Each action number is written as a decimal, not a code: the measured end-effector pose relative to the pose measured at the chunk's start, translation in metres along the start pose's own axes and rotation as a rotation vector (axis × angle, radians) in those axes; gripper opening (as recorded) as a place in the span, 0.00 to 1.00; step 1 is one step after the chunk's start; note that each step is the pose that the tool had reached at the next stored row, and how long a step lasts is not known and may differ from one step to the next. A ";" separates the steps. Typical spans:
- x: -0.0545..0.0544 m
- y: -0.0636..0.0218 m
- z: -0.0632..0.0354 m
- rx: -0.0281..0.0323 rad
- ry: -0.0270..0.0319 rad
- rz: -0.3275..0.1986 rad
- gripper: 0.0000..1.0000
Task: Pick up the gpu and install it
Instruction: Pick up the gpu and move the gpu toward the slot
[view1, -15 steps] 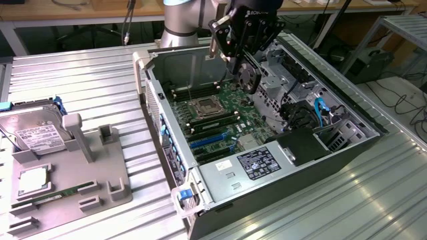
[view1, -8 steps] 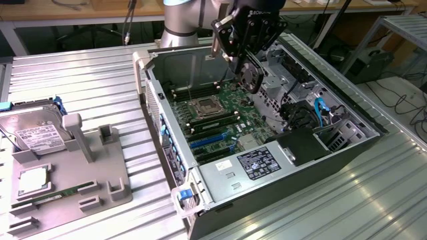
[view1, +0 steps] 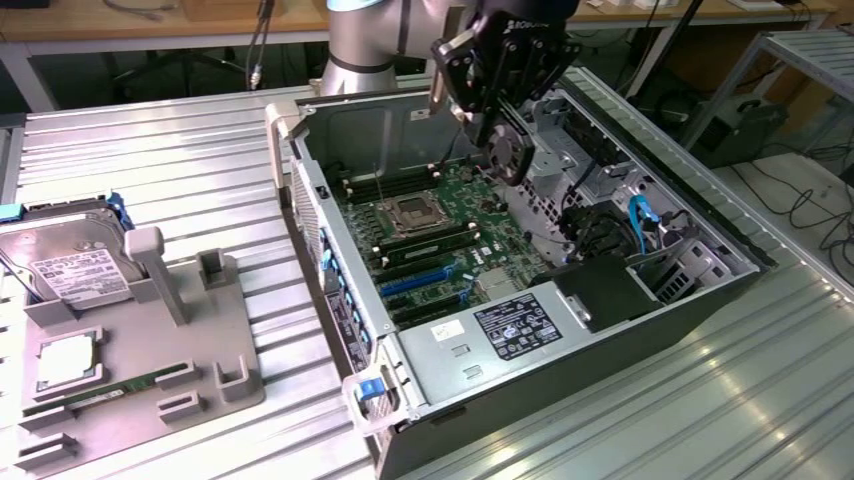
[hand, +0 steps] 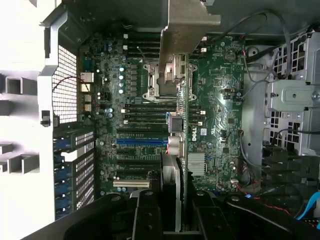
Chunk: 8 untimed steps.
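My gripper (view1: 501, 120) hangs over the open computer case (view1: 320, 230), shut on the gpu (view1: 511, 152). The card is held on edge, with its round black fan facing the exterior view's front. It hovers above the green motherboard (view1: 454, 235), apart from it. In the wrist view the gpu (hand: 179, 150) is seen edge-on between my dark fingers (hand: 146, 215), and its pale metal bracket (hand: 186, 25) is at the picture's top. Below it lie the blue expansion slot (hand: 142, 141) and the black slots beside it.
The processor socket (view1: 410, 213) sits mid-board. A labelled power supply (view1: 514, 325) fills the case's near end, and drive bays with cables (view1: 641, 225) line the exterior view's right. A grey fixture (view1: 147, 340) on the exterior view's left holds a hard drive (view1: 74, 262) and a memory stick (view1: 114, 390).
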<state>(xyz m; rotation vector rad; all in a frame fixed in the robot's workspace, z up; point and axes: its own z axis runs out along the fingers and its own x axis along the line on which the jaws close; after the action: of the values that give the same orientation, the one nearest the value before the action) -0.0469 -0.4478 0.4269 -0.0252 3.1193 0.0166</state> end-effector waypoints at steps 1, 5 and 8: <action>-0.001 0.0000 0.0000 0.0000 0.0000 0.000 0.28; -0.004 -0.0001 0.0001 0.0001 0.0000 0.000 0.28; -0.007 -0.0001 0.0002 0.0000 0.0000 0.000 0.28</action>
<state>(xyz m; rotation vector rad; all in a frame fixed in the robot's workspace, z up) -0.0402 -0.4478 0.4269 -0.0253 3.1193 0.0166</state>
